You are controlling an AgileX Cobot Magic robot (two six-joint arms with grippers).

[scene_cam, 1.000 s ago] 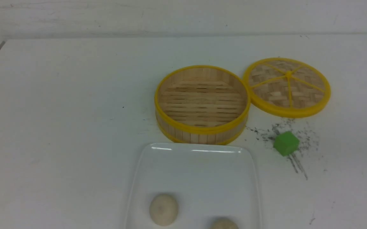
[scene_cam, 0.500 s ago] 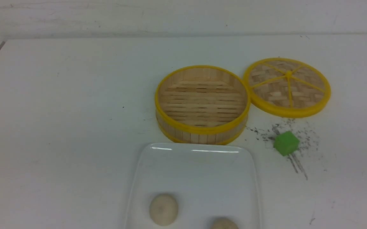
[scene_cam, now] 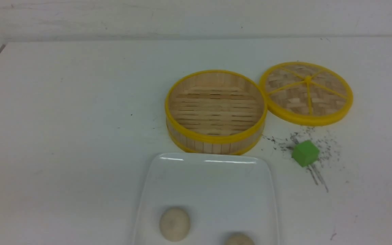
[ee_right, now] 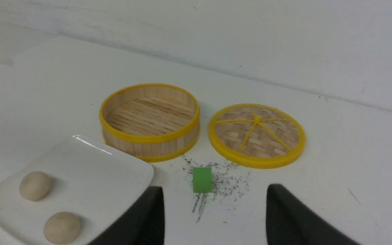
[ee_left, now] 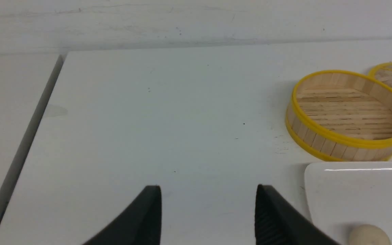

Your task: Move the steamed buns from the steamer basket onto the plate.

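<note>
Two cream-white steamed buns lie on the white plate [scene_cam: 209, 177]: one [scene_cam: 174, 224] at its near left, the other [scene_cam: 239, 239] cut off at the bottom edge. Both show in the right wrist view [ee_right: 35, 185] [ee_right: 62, 227]. The bamboo steamer basket [scene_cam: 216, 139] stands just behind the plate with nothing in it. Neither gripper shows in the front view. My left gripper [ee_left: 208, 194] is open and empty over bare table left of the plate [ee_left: 352, 190]. My right gripper [ee_right: 215, 194] is open and empty, high above the table.
The flat woven lid [scene_cam: 306, 92] lies right of the basket, a small gap away. A green cube [scene_cam: 305, 153] sits on dark scuff marks right of the plate. The table's left edge [ee_left: 26, 143] shows in the left wrist view. A wall runs along the back.
</note>
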